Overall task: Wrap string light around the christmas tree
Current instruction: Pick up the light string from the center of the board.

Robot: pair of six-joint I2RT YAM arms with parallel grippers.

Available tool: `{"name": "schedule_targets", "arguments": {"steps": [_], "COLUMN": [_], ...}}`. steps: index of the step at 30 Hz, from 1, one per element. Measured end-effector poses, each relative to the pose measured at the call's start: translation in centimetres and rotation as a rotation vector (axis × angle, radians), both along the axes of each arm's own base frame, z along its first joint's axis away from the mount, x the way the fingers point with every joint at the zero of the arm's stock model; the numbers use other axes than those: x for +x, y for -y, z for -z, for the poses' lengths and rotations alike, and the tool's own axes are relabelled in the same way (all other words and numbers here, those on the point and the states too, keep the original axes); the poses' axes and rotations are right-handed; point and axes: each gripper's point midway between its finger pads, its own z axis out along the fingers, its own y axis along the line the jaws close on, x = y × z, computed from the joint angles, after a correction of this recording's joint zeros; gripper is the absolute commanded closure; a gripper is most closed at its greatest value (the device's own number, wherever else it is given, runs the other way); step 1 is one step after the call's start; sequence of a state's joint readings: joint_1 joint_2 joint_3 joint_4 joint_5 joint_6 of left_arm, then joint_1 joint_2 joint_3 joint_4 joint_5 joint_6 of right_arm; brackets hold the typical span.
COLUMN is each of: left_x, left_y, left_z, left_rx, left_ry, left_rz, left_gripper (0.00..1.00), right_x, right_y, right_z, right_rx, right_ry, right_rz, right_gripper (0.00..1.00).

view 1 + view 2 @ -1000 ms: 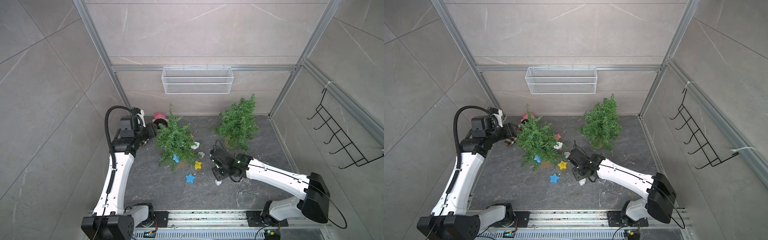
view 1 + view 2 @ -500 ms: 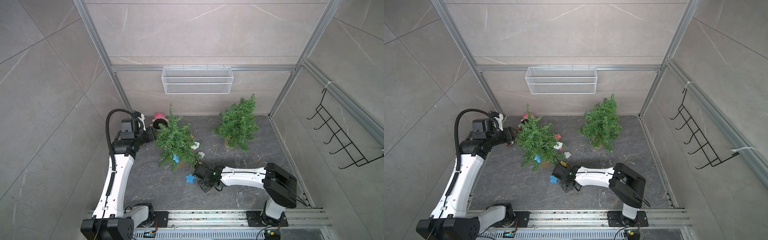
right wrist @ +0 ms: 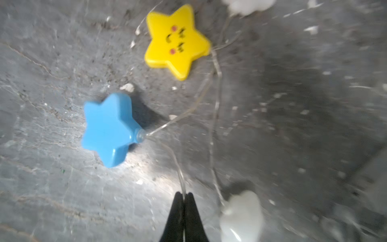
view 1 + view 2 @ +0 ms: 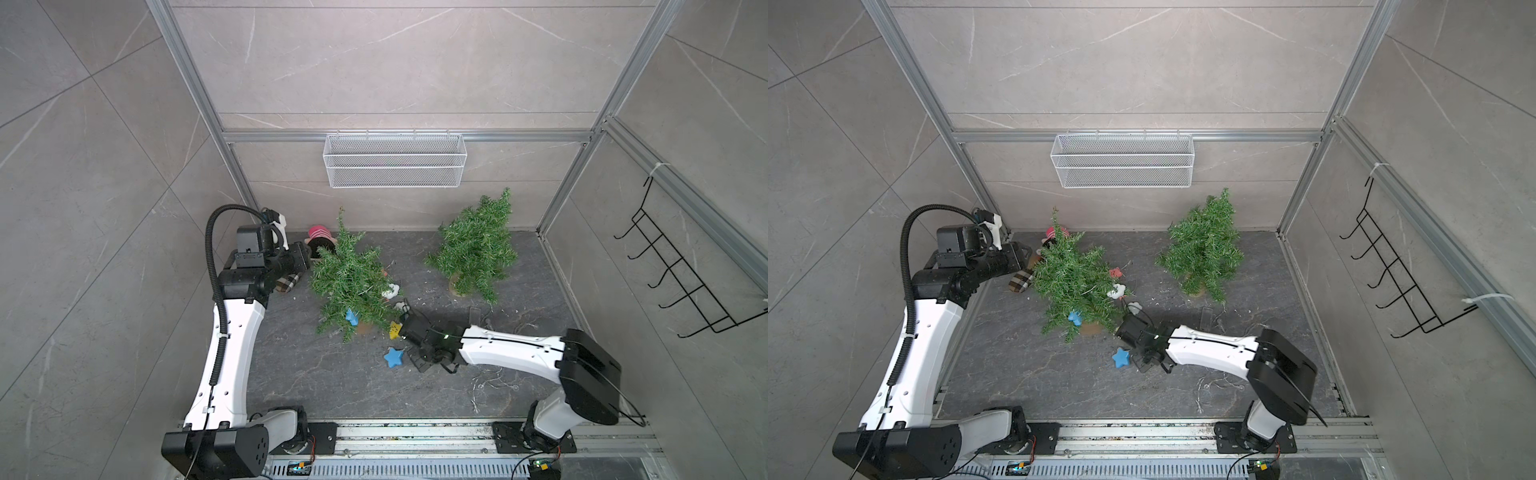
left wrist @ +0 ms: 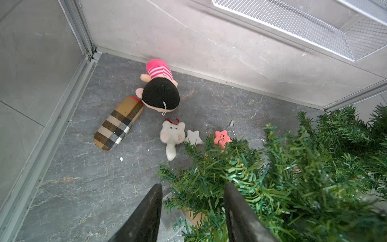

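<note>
Pinching string light wire (image 3: 178, 167), right tool (image 3: 184, 194) sits well apart from basket (image 4: 395, 160).

Soft, even light is filling the enclosure in both top views, which are showing bright and sharp. The christmas tree (image 4: 353, 282) is casting only a faint shadow on the dark bench (image 4: 316, 374). The wide lens is splaying the wall posts (image 4: 199, 83) outward at the edges. The left wrist view is coming through crisp and evenly lit. The right wrist view is smearing with motion blur. There, glare is shining on the bench beside the blue star (image 3: 109, 130), and a broad shadow is darkening the surface beyond the yellow star (image 3: 178, 42).
</note>
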State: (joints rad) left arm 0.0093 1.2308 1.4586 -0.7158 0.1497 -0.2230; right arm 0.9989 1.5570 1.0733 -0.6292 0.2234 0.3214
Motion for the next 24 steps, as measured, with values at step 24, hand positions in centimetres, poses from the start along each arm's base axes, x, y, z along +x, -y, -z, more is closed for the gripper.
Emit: {"name": "schedule_targets", "arguments": {"steps": [24], "left_x": [12.7], "left_y": [3.6], "left_z": [-6.8], "left_rx": [-0.020], "left_ry": [0.187], "left_rz": [0.356], "left_gripper": [0.40], "right_x": [26.9], "right_y": [-6.8], "right_z": [-32.8], "right_rx": [0.441], "right_ry": [0.697], "right_rz": [0.039], "right_gripper": [1.00]}}
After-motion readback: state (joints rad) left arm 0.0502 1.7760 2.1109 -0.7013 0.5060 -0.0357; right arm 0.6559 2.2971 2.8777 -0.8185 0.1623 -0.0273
